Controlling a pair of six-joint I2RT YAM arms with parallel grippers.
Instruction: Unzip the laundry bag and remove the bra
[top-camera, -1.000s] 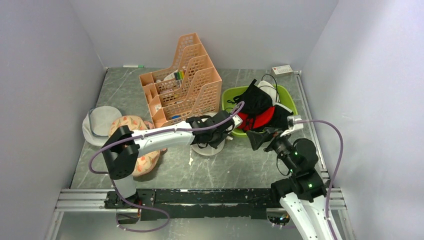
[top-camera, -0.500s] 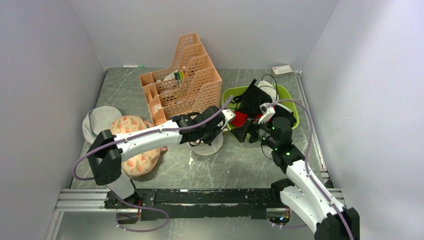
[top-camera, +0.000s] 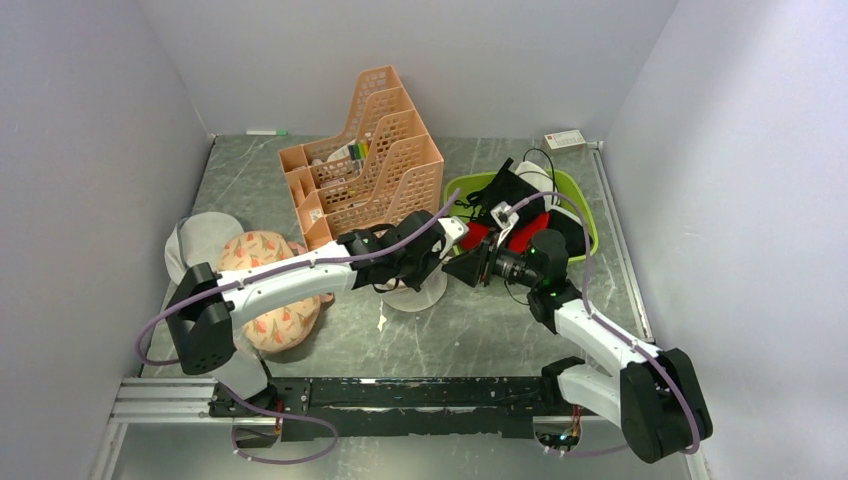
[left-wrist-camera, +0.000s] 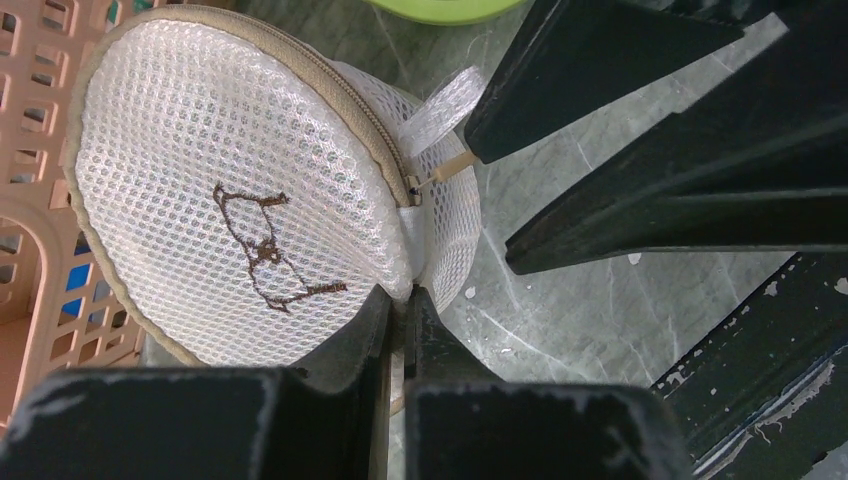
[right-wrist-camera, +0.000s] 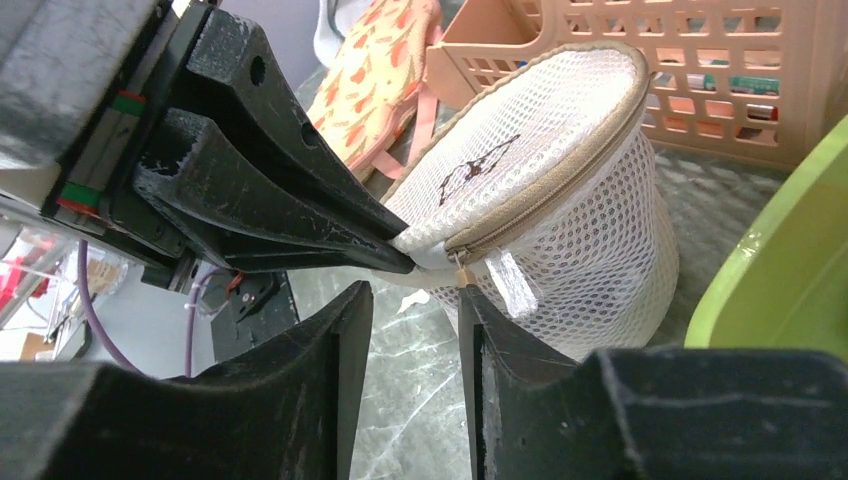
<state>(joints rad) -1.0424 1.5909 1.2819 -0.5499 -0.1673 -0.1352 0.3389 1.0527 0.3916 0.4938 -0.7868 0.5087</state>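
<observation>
The laundry bag (left-wrist-camera: 220, 160), a white mesh drum with a beige zip seam and a dark bra icon on its face, stands on the table (top-camera: 470, 330) in front of the peach organiser. My left gripper (left-wrist-camera: 408, 292) is shut on a fold of its mesh just below the zip's end. The beige zip pull (right-wrist-camera: 461, 274) and a white tab (right-wrist-camera: 510, 283) hang at the seam. My right gripper (right-wrist-camera: 412, 300) is open, with a narrow gap between its jaws. The pull sits at the tip of its right-hand finger (right-wrist-camera: 480, 330), not between the jaws. The bra is hidden.
A peach slotted organiser (top-camera: 365, 165) stands behind the bag. A green basin (top-camera: 578, 190) to the right holds black and red garments (top-camera: 515, 215). A floral pouch (top-camera: 270, 290) and a greyish round bag (top-camera: 200, 245) lie at the left, under the left arm.
The right arm has swung left from beside the green basin to the bag, and its jaws have narrowed. The left gripper has pinched shut on the bag's mesh.
</observation>
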